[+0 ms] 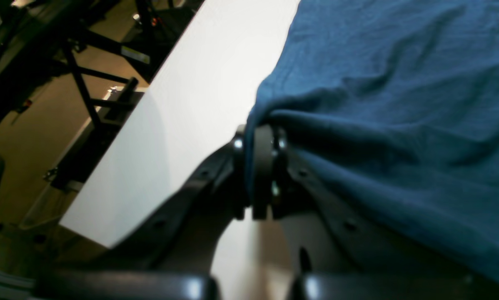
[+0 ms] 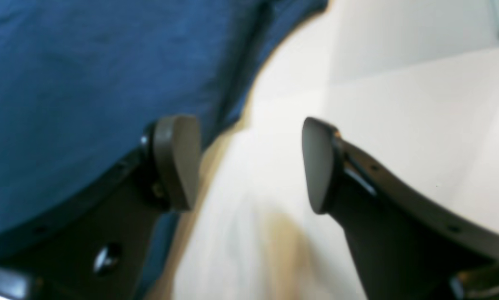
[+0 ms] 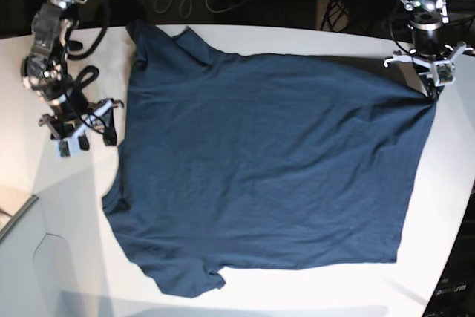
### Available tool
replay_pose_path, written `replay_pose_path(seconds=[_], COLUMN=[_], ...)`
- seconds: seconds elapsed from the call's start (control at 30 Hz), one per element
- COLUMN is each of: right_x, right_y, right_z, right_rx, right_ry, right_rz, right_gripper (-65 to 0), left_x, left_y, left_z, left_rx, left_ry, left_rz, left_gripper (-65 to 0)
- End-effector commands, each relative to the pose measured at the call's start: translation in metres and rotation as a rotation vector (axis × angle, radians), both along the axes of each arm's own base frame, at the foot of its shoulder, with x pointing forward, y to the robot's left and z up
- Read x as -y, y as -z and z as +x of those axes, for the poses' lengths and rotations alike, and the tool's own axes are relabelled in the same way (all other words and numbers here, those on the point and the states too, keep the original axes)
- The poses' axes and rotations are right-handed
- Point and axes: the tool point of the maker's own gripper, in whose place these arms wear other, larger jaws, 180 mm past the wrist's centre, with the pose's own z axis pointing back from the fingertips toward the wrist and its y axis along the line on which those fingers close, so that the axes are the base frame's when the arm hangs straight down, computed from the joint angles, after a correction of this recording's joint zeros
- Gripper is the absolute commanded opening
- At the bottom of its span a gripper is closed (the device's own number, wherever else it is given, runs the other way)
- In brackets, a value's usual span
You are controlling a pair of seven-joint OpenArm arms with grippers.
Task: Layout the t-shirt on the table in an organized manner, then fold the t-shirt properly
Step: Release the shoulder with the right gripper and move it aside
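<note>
T-shirt [image 3: 267, 161] spread flat mid-frame on table [image 3: 453, 206], unfolded; left gripper [image 1: 260, 166] pinching hem, right gripper [image 2: 249, 162] spread wide

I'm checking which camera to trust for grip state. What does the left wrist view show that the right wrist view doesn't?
Only the left wrist view: the left gripper shut on a bunched edge of the dark navy blue cotton t-shirt, with floor and stands beyond the table edge.
Only the right wrist view: the right gripper open, holding nothing, beside the shirt's edge.
Both: blue fabric lying on the smooth white table.
</note>
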Motion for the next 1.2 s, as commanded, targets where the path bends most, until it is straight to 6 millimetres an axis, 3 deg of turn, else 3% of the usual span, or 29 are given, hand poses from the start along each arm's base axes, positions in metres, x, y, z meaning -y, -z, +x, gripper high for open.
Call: replay_pose_path(seconds=[0.0, 0.2, 0.3, 0.43, 0.87, 1.17], right_x=[0.007, 0.025, 0.032, 0.027, -0.003, -0.006], right_y=[-0.014, 0.008, 0.018, 0.027, 0.036, 0.037], right_z=[0.016, 0.039, 0.043, 0.044, 0.042, 0.041], right_rx=[0.057, -0.007, -0.04, -0.065, -0.074, -0.077], right_ry=[0.011, 0.044, 0.057, 0.061, 0.049, 0.047], right_rz=[0.014, 0.06, 0.076, 0.104, 0.159, 0.164], right_gripper=[-26.2, -26.4, -29.6, -35.3, -35.5, -35.5], left_x=[-0.004, -0.004, -0.003, -0.003, -0.003, -0.003], left_y=[-0.014, -0.014, -0.015, -0.015, -0.017, -0.017], left_z=[0.005, 0.003, 0.003, 0.003, 0.006, 0.007], left_rx=[0.044, 0.042, 0.043, 0.043, 0.051, 0.052], left_ry=[0.008, 0.009, 0.009, 0.009, 0.007, 0.008], left_rz=[0.026, 0.029, 0.028, 0.028, 0.029, 0.03], left_gripper=[-64.9, -64.9, -64.9, -64.9, -64.9, -64.9])
